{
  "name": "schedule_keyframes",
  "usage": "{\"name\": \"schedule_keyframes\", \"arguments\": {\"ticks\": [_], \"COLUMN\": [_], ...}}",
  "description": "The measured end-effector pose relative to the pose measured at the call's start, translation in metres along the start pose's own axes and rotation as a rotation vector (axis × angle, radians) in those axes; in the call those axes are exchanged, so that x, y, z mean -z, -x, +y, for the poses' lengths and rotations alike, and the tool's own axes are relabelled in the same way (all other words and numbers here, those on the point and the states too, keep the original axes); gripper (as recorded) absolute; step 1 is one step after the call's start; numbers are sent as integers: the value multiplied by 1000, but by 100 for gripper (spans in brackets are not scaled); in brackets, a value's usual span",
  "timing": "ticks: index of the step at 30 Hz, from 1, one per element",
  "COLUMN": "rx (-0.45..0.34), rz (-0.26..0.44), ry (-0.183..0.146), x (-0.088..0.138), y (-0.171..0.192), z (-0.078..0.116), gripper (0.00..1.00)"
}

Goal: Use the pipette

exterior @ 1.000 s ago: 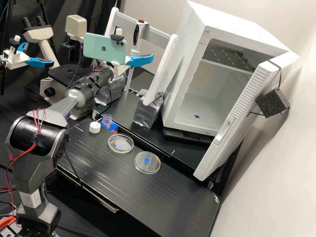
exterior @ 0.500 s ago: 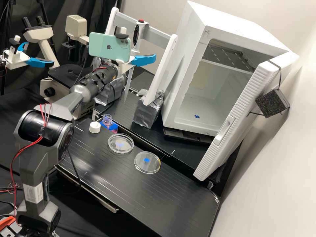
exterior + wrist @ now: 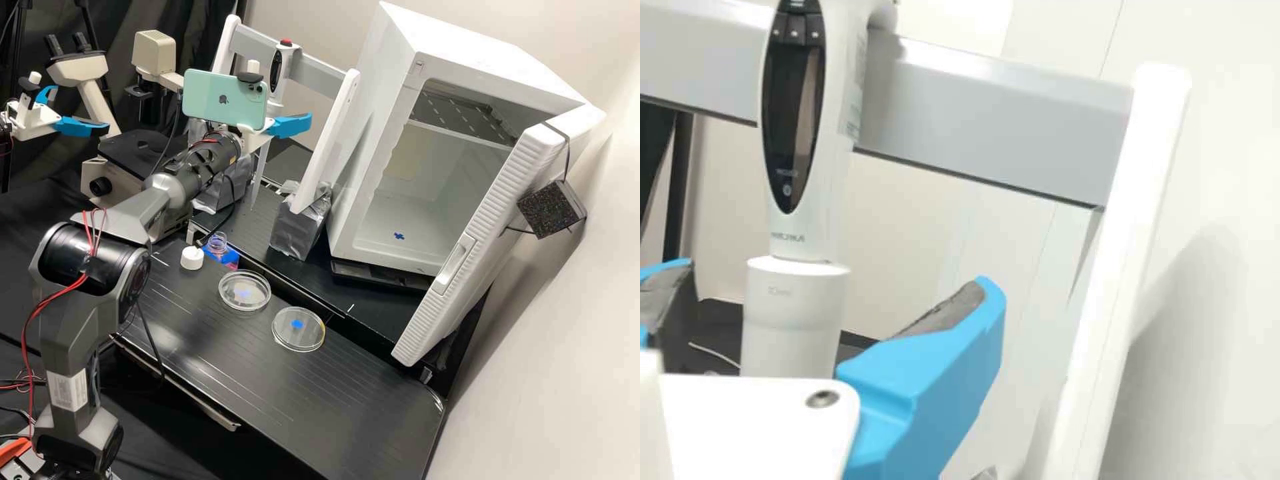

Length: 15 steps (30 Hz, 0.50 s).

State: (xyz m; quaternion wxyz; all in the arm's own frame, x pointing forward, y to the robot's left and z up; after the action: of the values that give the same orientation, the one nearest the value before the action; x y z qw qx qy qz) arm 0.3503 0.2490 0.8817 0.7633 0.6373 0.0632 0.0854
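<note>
In the high view my gripper is at the rack, in front of the upright pipette, whose long thin tip points down below the blue finger. The wrist view has my gripper open, one blue finger on each side of the pipette; neither finger visibly grips its white lower body. The pipette hangs at the grey crossbar of the white rack. On the bench are an uncapped bottle with pink liquid, its white cap and two clear dishes, one nearer the bottle, another farther right.
The rack's white post stands in a foil-wrapped base. Right of it is an open white incubator with its door swung outward. A microscope stands behind the arm; a phone rides on the wrist.
The arm and wrist phone have shifted right and slightly down in the high view, while the blue finger has ended slightly lower after a small move right and back. Pipette, bottle and dishes stay put.
</note>
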Motion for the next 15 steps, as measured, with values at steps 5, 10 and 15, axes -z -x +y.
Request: {"name": "schedule_keyframes", "arguments": {"ticks": [5,10,15], "rx": [-2,-4,-6], "rz": [1,1,1], "ry": [-2,-2,-2], "x": [0,0,0], "y": [0,0,0], "z": [0,0,1], "gripper": [0,0,0]}}
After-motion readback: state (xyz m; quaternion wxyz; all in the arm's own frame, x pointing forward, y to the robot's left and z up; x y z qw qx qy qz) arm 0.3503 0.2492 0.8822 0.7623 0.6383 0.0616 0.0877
